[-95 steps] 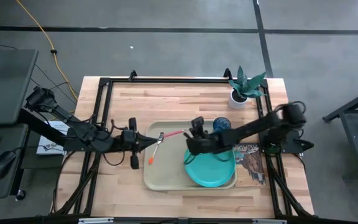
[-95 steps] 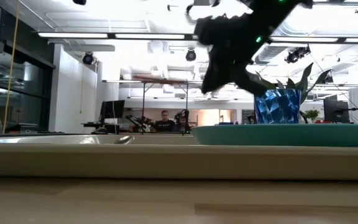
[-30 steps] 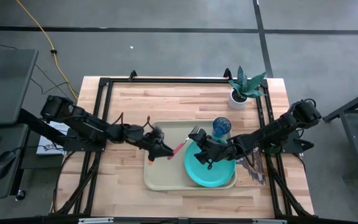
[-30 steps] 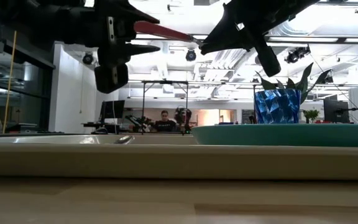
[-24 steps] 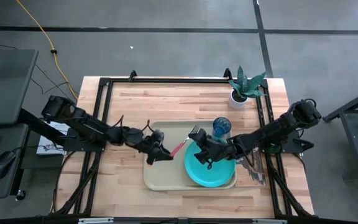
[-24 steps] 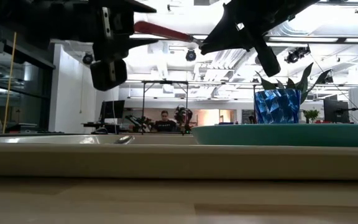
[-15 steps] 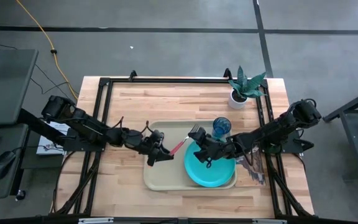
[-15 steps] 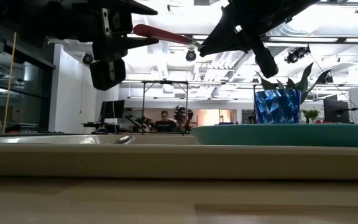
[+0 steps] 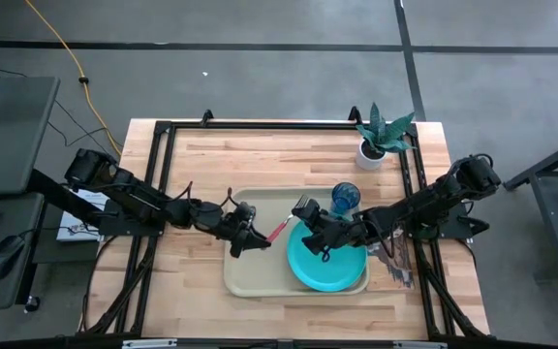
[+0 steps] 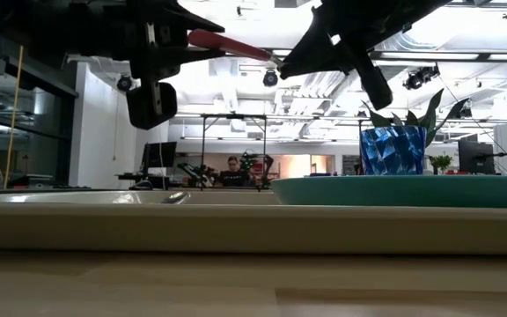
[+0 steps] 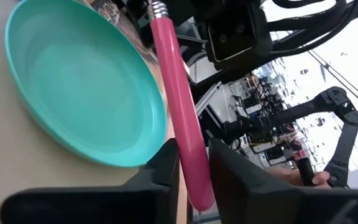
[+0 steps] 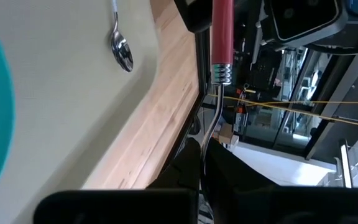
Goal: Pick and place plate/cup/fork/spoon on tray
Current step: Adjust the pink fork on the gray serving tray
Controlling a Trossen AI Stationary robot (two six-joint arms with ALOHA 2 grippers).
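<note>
From above, your fork point(image 9: 281, 230) hangs over the tray point(image 9: 245, 278), its long axis slanting between both arms: handle end in the left end effector point(image 9: 256, 239), tines at the right end effector point(image 9: 310, 223), beside the plate point(image 9: 332, 267).

Level view: it's well above the tray, spanning the two.

Left wrist: the fingers point(image 11: 164, 168) flank the pink handle, closing round it, hold unconfirmed.

Right wrist: that end effector is clamped on the neck. A handover, I'd say.

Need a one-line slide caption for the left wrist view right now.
Left gripper closing its jaws around the fork's pink handle, beside the turquoise plate, right arm holding the tine end.
</note>
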